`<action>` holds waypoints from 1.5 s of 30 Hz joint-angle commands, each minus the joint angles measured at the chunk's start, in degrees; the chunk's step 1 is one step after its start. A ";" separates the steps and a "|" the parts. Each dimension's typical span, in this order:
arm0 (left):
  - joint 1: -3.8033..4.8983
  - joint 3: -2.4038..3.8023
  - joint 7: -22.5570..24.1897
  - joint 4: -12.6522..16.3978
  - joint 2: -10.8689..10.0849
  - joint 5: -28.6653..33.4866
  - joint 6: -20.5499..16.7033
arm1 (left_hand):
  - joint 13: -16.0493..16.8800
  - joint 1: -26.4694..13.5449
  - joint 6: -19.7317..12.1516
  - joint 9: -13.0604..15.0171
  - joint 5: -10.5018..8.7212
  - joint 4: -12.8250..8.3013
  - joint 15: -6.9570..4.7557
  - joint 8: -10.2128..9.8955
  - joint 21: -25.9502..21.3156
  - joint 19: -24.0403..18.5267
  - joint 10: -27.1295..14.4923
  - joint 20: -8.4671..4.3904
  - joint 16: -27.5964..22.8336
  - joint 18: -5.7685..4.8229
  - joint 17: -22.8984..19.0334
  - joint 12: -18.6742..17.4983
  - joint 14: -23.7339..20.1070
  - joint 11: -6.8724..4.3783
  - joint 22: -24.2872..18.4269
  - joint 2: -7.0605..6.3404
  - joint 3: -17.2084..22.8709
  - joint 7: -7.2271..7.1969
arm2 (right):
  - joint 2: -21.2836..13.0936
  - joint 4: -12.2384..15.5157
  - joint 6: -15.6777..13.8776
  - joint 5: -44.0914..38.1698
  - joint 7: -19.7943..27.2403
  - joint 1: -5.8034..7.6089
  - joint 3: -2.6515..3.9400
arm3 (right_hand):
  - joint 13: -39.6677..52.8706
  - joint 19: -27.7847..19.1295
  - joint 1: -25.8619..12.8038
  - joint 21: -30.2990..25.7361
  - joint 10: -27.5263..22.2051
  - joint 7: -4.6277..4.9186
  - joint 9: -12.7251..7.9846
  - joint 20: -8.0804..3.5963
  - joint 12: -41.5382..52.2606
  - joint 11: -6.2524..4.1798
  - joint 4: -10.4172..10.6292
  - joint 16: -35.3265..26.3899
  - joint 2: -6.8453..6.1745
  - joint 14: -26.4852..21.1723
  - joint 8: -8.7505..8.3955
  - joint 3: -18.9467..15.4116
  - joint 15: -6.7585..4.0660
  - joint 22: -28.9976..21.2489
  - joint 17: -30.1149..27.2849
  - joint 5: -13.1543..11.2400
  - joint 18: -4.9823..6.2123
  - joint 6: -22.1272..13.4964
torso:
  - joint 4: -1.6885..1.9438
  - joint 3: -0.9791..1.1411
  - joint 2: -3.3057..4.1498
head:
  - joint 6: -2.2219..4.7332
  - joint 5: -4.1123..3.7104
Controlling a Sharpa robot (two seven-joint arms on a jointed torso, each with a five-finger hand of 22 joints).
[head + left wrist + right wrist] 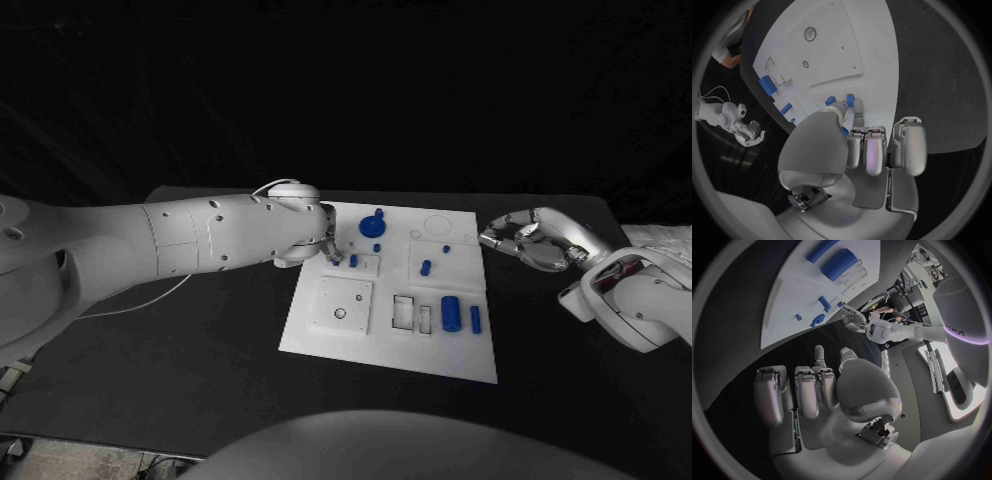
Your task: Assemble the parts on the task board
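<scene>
The white task board [325,325] lies mid-table. My left hand [329,240] reaches over its far left corner; thumb and a finger [857,111] pinch a small blue part [353,261] [850,99] at a rectangular slot, the other fingers curled in. A round blue knob [374,226], small pegs [426,267] and a thick blue cylinder [451,313] beside a thin bar [475,319] stand elsewhere on the board. My right hand [522,240] [811,390] hovers just off the board's far right edge, fingers curled in, holding nothing.
A square plate with a hole [345,303] and two empty rectangular slots [413,313] sit on the board's near half. A thin white cable [144,298] trails over the black table under my left arm. Bare black table surrounds the board.
</scene>
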 commanded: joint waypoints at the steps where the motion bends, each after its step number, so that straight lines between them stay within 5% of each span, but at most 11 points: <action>1: -0.28 -0.13 0.14 0.08 0.03 0.15 0.88 | 15.07 -0.12 0.13 -0.04 0.28 0.00 -0.33 0.00 -0.20 3.33 5.96 -0.39 0.14 0.30 15.06 0.13 6.02 -0.53 12.89 -0.03 0.45 -0.12 | 0.03 0.05 0.00 -0.18 0.25 -0.05 0.01 | 15.09 3.61 0.66 -0.08 6.12 -0.11 0.08 0.24 0.22 0.25 -0.12 0.20 -0.04 5.88 -0.14 -0.34 0.21 13.90 15.08 0.37 0.11 -0.25 | -0.01 0.00 0.02 | -0.01 0.05; 10: -0.31 -0.13 0.52 -0.11 0.13 0.10 0.42 | 15.07 -0.30 0.10 -0.07 -0.22 0.00 -0.35 -0.15 -0.20 3.35 5.96 -0.40 0.14 0.29 15.06 0.13 6.02 -0.51 12.90 -0.41 0.85 -0.09 | 0.10 -0.01 0.07 -0.18 0.19 -0.06 0.01 | 15.09 3.61 0.66 -0.08 6.12 -0.11 0.08 0.24 0.22 0.25 -0.12 0.20 -0.04 5.88 -0.14 -0.34 0.21 13.90 15.08 0.37 0.11 -0.25 | -0.02 0.02 0.00 | -0.01 0.12; 17: -0.34 -0.13 -2.58 -0.53 0.40 -1.07 4.00 | 15.07 -9.17 -2.57 -0.67 -11.06 0.56 0.59 -2.03 -0.95 3.17 5.96 0.21 0.14 0.38 15.06 0.13 6.02 0.80 12.72 -0.86 -3.88 1.56 | 0.12 -0.04 0.19 -0.18 0.15 -0.07 0.01 | 15.09 3.59 0.73 -0.10 6.12 -0.11 0.11 0.24 0.22 0.26 -0.14 0.20 -0.04 5.88 -0.12 -0.36 0.21 13.90 15.08 0.40 0.11 -0.26 | -0.04 0.01 -0.01 | -0.01 0.09; 24: -0.39 -0.13 -3.88 -0.87 0.45 -0.91 5.94 | 15.07 -14.66 -6.08 -0.56 -15.41 0.67 1.34 -3.09 -1.86 2.90 5.96 1.01 0.14 0.56 15.06 0.13 6.02 1.56 12.51 -0.44 -7.91 2.62 | 0.15 -0.11 0.27 -0.18 0.15 -0.08 0.01 | 15.09 3.61 0.75 -0.08 6.12 -0.11 0.12 0.24 0.22 0.26 -0.15 0.20 -0.06 5.88 -0.12 -0.37 0.22 13.90 15.08 0.41 0.11 -0.26 | -0.03 0.02 -0.05 | -0.01 0.09; 34: -0.40 -0.12 -1.89 -0.61 0.02 -0.52 2.99 | 15.07 -16.77 -7.47 -0.28 -15.49 0.67 1.36 -3.23 -1.82 2.94 5.96 1.10 0.14 0.55 15.06 0.13 6.02 1.56 12.54 0.02 -9.46 2.77 | 0.07 -0.12 0.45 -0.19 -0.03 -0.10 0.01 | 15.09 3.59 0.79 -0.10 6.12 -0.11 0.12 0.24 0.22 0.26 -0.16 0.20 -0.06 5.88 -0.11 -0.37 0.22 13.90 15.08 0.44 0.11 -0.26 | -0.02 0.00 0.02 | -0.01 0.02; 42: -0.13 0.48 -1.63 1.89 -2.47 -0.56 2.80 | 15.07 -12.37 -9.98 0.64 -14.69 0.56 1.50 -2.71 -2.36 2.83 5.96 1.23 0.14 0.65 15.06 0.13 6.02 1.72 12.44 -0.94 -9.54 3.05 | -0.09 -0.08 0.43 -0.19 -0.05 -0.10 0.01 | 15.09 3.57 0.86 -0.12 6.12 -0.12 0.14 0.24 0.22 0.27 -0.20 0.20 -0.09 5.88 -0.10 -0.38 0.22 13.89 15.08 0.49 0.12 -0.26 | -0.02 0.01 -0.03 | -0.01 -0.30; 45: 0.65 0.74 -1.66 3.57 -3.88 -0.55 3.95 | 15.07 -8.79 -10.59 1.38 -12.41 0.30 1.58 -1.80 -2.94 2.63 5.96 1.33 0.14 0.76 15.06 0.13 6.02 1.80 12.30 -0.96 -8.87 3.09 | -0.16 -0.04 0.39 -0.19 -0.05 -0.10 0.01 | 15.09 3.57 0.87 -0.12 6.12 -0.12 0.15 0.24 0.22 0.27 -0.20 0.20 -0.09 5.88 -0.09 -0.38 0.22 13.89 15.08 0.50 0.12 -0.26 | -0.01 0.01 -0.01 | -0.01 -0.56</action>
